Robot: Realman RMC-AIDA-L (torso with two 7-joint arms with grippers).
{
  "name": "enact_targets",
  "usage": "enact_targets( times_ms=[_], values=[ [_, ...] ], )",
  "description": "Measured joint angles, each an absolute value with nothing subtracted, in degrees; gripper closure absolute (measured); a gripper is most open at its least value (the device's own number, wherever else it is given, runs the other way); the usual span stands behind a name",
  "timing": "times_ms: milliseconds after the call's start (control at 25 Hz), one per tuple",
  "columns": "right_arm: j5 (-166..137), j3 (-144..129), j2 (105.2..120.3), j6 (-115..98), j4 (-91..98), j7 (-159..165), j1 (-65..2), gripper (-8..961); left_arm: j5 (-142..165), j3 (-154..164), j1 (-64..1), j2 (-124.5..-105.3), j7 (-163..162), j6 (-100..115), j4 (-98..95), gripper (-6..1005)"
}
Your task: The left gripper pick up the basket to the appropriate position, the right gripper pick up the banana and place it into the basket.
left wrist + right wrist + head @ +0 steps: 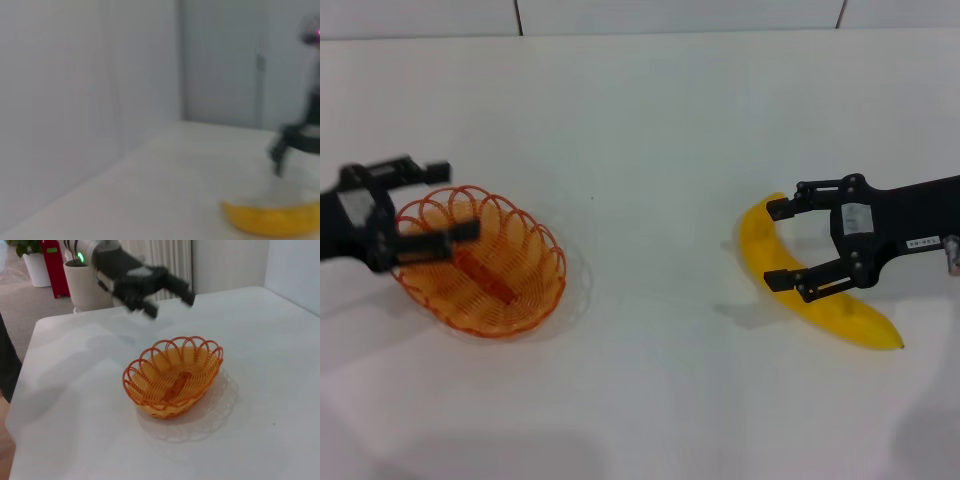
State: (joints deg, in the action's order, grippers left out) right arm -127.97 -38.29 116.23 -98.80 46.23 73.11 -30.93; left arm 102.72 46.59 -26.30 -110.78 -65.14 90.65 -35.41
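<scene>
The orange wire basket (485, 265) sits on the white table (640, 120) at the left; it also shows in the right wrist view (172, 377). My left gripper (450, 200) is open and hovers over the basket's left rim. In the right wrist view this left gripper (167, 304) stands above and behind the basket, apart from it. The yellow banana (850, 315) lies on the table at the right. My right gripper (778, 245) is open and hovers above the banana's upper half. The left wrist view shows the banana (275, 220) and the right gripper (282, 150) above it.
The table's far edge meets a pale wall (670, 15). In the right wrist view a white planter (85, 282) and a red object (52, 265) stand on the floor beyond the table's edge. Bare tabletop lies between basket and banana.
</scene>
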Motion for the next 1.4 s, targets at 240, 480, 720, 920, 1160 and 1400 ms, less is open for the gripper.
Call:
enact_targets(
  times_ms=[240, 480, 720, 920, 1160, 1400],
  values=[
    [-127.97, -38.39, 116.29, -98.50, 46.21, 73.13, -31.06, 45, 102.96, 40.37, -26.47, -109.90, -77.30, 87.76, -39.04, 214],
    [-127.97, -38.44, 116.28, -98.50, 46.16, 73.13, -31.14, 45, 109.89, 40.34, -27.95, -108.30, -94.92, 83.01, -45.94, 224],
    [-127.89, -38.49, 116.34, -98.54, 46.20, 73.13, -31.41, 45, 123.61, 40.34, -33.40, -106.72, -104.37, 82.65, -45.99, 235],
    [-127.96, -38.50, 116.36, -98.68, 46.01, 73.34, -31.95, 45, 131.85, 40.95, -36.71, -108.14, -105.98, 81.78, -45.91, 244],
    [-127.97, -38.50, 116.36, -98.89, 45.88, 73.69, -32.27, 46, 140.32, 41.01, -39.34, -110.94, -107.39, 78.85, -45.91, 255],
    [-127.97, -38.50, 116.37, -98.87, 45.70, 73.73, -32.42, 46, 143.76, 41.15, -40.86, -112.81, -107.39, 77.35, -45.51, 266]
  ],
)
